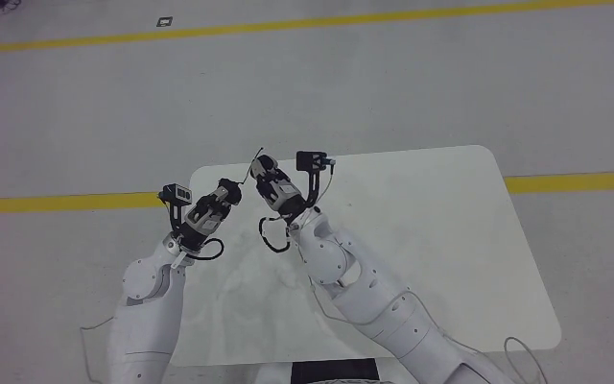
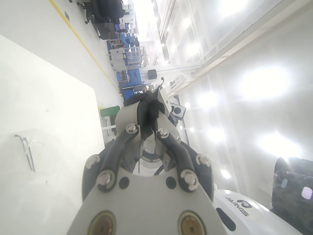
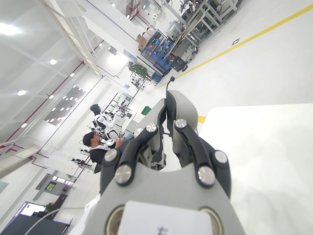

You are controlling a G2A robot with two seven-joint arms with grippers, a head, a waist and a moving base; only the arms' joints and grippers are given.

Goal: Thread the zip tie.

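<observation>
Left claw (image 2: pixel 149 103), right claw (image 3: pixel 168 102) grip 1 zip tie (image 3: pixel 172 79).

The table (image 1: pixel 432 221) has a smooth, matt white top with faint grey scuffs. Over the table, the right gripper (image 3: pixel 167 99) shows smooth, pale grey plastic-looking shells, matt black link bars and bright polished metal pins. Its pads (image 3: pixel 171 108) are black and finely ribbed, like rubber. The zip tie (image 3: pixel 168 88) between them is thin black plastic. The left gripper (image 2: pixel 149 100) has the same finish, though its black pads look creased. The floor (image 1: pixel 288 86) around the table is smooth with a soft sheen.
</observation>
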